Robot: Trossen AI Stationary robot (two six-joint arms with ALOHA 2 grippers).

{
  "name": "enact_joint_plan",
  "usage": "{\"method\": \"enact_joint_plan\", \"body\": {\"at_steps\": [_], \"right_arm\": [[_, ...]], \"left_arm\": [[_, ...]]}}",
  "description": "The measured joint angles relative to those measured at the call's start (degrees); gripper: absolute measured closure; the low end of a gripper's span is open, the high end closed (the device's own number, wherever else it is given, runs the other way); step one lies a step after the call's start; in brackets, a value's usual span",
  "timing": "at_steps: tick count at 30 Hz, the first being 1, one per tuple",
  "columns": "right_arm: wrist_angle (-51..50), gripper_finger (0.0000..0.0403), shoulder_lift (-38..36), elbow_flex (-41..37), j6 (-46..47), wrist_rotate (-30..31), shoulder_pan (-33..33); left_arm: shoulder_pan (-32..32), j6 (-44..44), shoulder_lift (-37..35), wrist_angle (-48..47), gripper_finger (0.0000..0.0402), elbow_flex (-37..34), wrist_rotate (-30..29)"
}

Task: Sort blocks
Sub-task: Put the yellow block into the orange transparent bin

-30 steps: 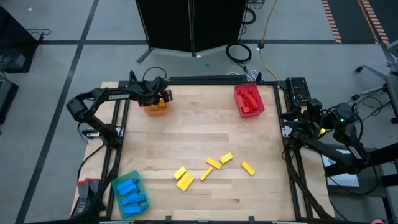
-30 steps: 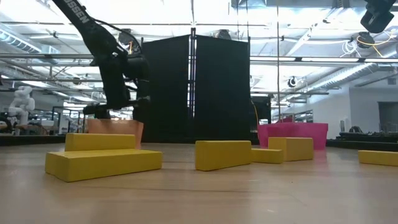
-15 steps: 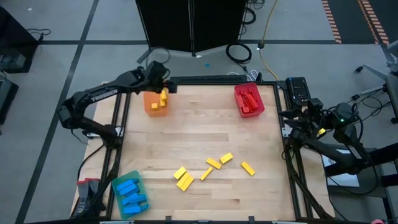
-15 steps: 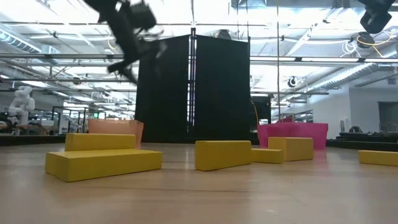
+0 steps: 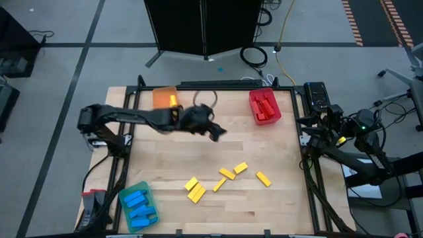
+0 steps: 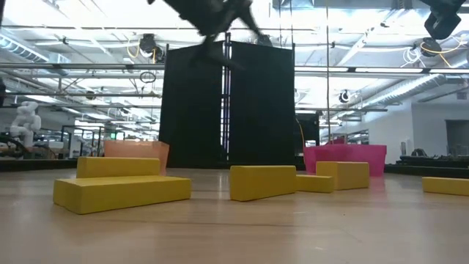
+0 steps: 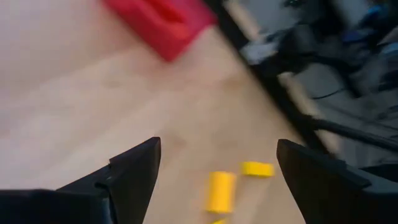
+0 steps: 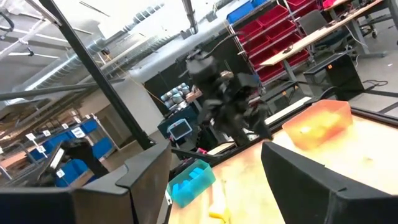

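Observation:
Several yellow blocks (image 5: 225,177) lie loose on the wooden table, near its front middle; the low view shows them close up (image 6: 121,187). An orange tray (image 5: 164,98) at the far left holds yellow blocks. A red tray (image 5: 264,106) at the far right holds red blocks. A teal tray (image 5: 139,203) at the near left holds blue blocks. My left gripper (image 5: 215,131) hangs open and empty above the table's middle, with loose yellow blocks (image 7: 219,190) farther on. My right gripper (image 8: 214,155) waits open and empty beyond the table's right edge (image 5: 317,125).
Black frame rails (image 5: 301,152) run along the table's sides. A dark device (image 5: 316,96) sits at the far right corner. Bare wood (image 5: 198,152) lies between the trays and the loose blocks.
My left gripper has risen from the orange tray and swung toward the table's right, out over the middle, turning as it went. Its jaws stay apart and empty. Yellow blocks show in the orange tray where it stood.

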Motion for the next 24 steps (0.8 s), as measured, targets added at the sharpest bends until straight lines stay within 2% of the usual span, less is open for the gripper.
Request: {"method": "enact_joint_plan", "body": {"at_steps": [3, 9, 17, 24], "right_arm": [[-0.01, 0.0154, 0.0, 0.0, 0.01, 0.0, 0.0], [-0.27, 0.0154, 0.0, 0.0, 0.02, 0.0, 0.0], [-4.37, 0.0154, 0.01, 0.01, 0.53, -0.15, 0.0], [-8.51, 0.0154, 0.02, 0.02, -0.46, -0.15, 0.0]], "left_arm": [[-2.74, -2.48, 4.06, 6.41, 0.0075, 0.94, -1.05], [-4.84, -0.79, 13.93, 6.4, 0.0075, 10.25, -1.0], [-5.37, 5.0, 24.79, -9.9, 0.0075, 25.07, -1.28], [-7.26, 5.65, 30.28, -11.55, 0.0075, 30.33, -1.36]]}}
